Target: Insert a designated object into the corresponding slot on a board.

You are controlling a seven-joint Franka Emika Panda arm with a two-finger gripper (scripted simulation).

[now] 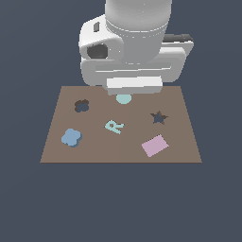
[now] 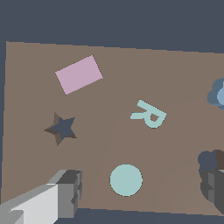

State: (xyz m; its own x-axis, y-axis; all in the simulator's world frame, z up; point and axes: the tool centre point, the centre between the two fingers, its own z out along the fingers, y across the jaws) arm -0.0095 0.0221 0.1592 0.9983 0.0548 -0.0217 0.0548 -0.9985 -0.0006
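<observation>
Hovering wide open and empty, the claw (image 2: 135, 192) straddled the teal disc (image 2: 126, 180), so we feared a wrong grab. We noted the light-blue piece (image 1: 71, 137) lay well off on the board (image 1: 179, 142), near its slot (image 1: 82, 106).

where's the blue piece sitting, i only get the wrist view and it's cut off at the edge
Observer: The light-blue piece lies whole and flat on the board, near the front edge on the exterior view's left.
Operator: ok and its slot, it's half hidden for me
Observer: The lobed slot is empty. It sits just behind the piece, toward the board's far edge, with bare board between the two.
</observation>
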